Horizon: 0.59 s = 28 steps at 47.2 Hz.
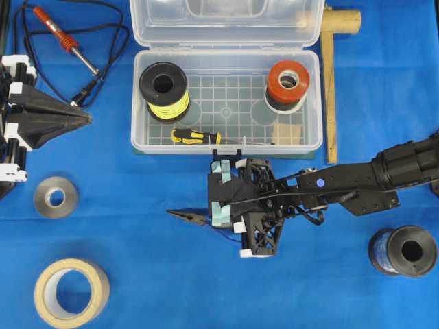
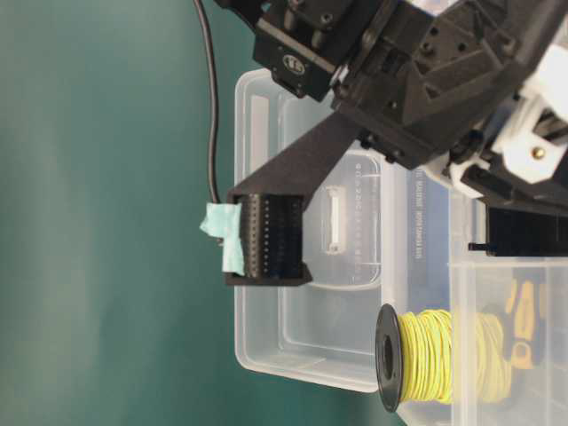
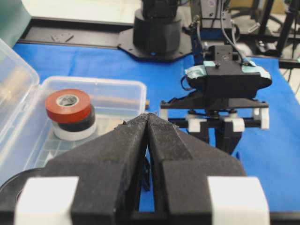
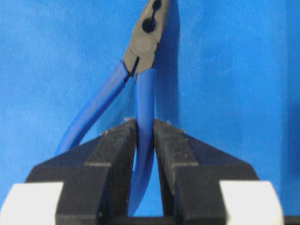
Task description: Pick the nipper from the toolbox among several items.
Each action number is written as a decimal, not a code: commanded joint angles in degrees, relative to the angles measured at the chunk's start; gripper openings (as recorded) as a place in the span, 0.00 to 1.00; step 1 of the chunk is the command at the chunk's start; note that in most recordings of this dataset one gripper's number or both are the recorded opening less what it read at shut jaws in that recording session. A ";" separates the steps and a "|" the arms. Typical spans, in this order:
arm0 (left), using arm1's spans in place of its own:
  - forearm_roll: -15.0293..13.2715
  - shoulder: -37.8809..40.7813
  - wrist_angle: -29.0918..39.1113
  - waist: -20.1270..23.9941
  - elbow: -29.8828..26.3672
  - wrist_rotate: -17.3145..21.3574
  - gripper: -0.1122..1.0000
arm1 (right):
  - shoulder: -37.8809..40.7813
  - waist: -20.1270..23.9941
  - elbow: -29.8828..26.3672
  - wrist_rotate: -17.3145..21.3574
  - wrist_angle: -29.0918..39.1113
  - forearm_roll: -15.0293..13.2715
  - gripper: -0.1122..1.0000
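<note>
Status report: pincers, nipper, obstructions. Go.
Right pincer shut on one blue handle of the nipper, outside the toolbox, over blue cloth. Left pincer shut, empty, parked left. Nothing blocking.

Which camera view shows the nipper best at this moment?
The right wrist view: the nipper fills the frame, one blue handle clamped by the right gripper, pivot and jaws clear. The overhead view shows only its dark jaws and part of a blue handle poking out left of the gripper. I can't make it out in the other views.

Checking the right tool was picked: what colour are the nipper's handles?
Blue, with dark jaws; the nipper shows best in the right wrist view.
</note>
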 commanded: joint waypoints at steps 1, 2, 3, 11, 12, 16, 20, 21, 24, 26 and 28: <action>-0.09 0.35 -0.18 0.09 -0.70 -0.09 0.10 | -1.05 -0.09 -0.35 0.18 1.58 0.09 0.22; -0.09 0.35 -0.18 0.09 -0.70 -0.09 0.10 | -1.05 -0.18 -0.35 0.26 2.11 0.09 0.22; -0.09 0.35 -0.18 0.09 -0.62 -0.09 0.10 | -1.05 -0.18 -0.35 0.26 2.46 0.09 0.22; -0.09 0.44 -0.09 0.09 -0.70 -0.09 0.10 | -1.05 -0.79 -0.44 0.35 4.04 0.09 0.23; -0.09 0.44 -0.09 0.09 -0.70 -0.09 0.10 | -1.23 -0.88 -0.53 0.26 4.31 -0.09 0.26; -0.09 0.35 -0.09 0.09 -0.70 -0.09 0.10 | -2.29 -1.05 -0.70 -0.35 5.01 -0.35 0.50; -0.09 0.18 0.00 0.09 -0.70 -0.09 0.10 | -5.27 -1.32 -0.53 -0.44 5.98 -1.58 0.71; -0.09 0.18 0.09 0.09 -0.70 -0.18 0.10 | -6.15 -1.32 -0.44 -0.44 6.24 -2.02 0.76; -0.09 0.00 0.26 0.09 -0.70 -0.18 0.10 | -9.05 -1.32 -0.18 -0.35 7.12 -3.34 0.85; -0.09 0.00 0.35 0.09 -0.70 -0.18 0.10 | -11.16 -1.32 -0.09 -0.35 7.91 -4.31 0.84; -0.09 0.00 0.44 0.09 -0.70 -0.18 0.10 | -13.80 -1.32 0.18 -0.35 8.96 -5.54 0.81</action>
